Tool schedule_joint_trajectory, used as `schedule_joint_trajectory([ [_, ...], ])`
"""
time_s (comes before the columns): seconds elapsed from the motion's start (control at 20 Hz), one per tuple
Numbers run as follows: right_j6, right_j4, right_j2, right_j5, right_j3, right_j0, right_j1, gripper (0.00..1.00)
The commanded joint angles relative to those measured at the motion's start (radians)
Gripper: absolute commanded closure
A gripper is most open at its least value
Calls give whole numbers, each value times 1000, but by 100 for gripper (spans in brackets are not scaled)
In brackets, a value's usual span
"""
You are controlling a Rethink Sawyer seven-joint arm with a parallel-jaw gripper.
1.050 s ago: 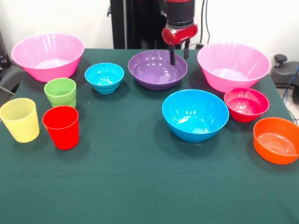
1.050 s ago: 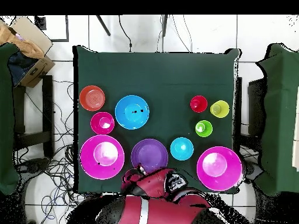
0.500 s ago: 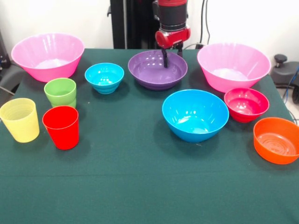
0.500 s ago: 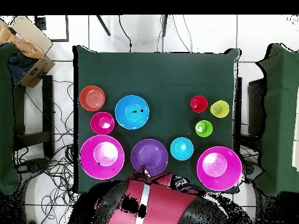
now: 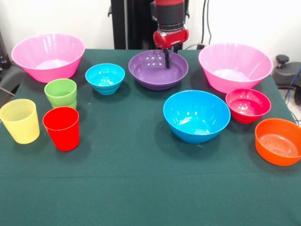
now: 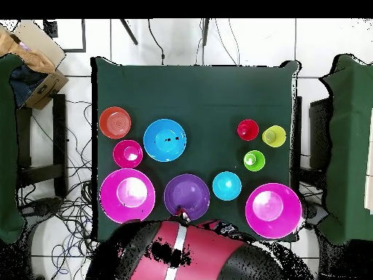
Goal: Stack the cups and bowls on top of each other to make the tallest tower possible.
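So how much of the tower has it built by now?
Nothing is stacked: all seven bowls and three cups stand apart on the table. In hand: the gripper is at the purple bowl, one finger inside its far rim, one behind. Whether it grips is unclear. The whole tower is left.

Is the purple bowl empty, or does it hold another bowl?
Empty of bowls. The purple bowl shows a bare glossy inside in both views; only the gripper reaches down at its far rim, one finger inside.
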Motion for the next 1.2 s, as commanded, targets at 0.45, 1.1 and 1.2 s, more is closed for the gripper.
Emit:
schedule_joint_trajectory([
  [0.45,125,32,51,31,-121,43,25,100],
  [1.1,58,77,267,447,98,-87,-400,100],
  [1.2,26,135,338,546,140,-127,-498,100],
])
